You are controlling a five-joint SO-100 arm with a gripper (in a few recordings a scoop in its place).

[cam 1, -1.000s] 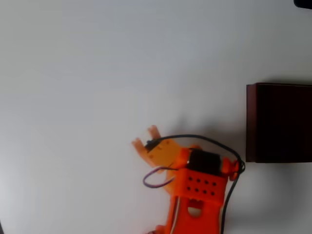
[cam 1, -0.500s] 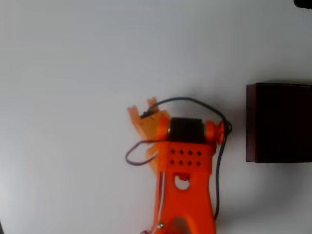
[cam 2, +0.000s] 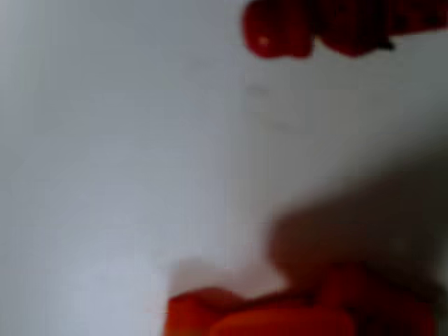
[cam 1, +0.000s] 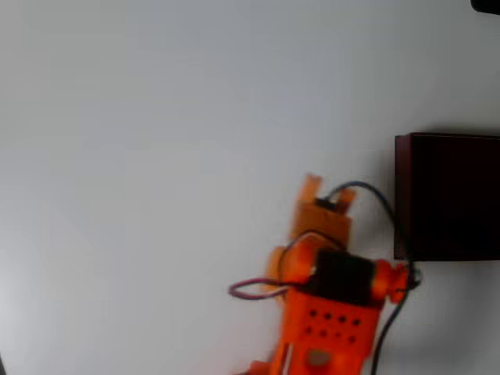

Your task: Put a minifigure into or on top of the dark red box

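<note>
In the overhead view the orange gripper (cam 1: 326, 190) is raised above the white table (cam 1: 156, 156), fingers slightly parted, nothing visible between them. The dark red box (cam 1: 449, 195) lies just beside it at the right edge. In the blurred wrist view red shapes, possibly the minifigure (cam 2: 276, 28), lie at the top edge.

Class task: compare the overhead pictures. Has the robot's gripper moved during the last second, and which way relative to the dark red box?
Yes. In the overhead view the gripper has swung rightward, closer to the dark red box, which stayed put.
</note>
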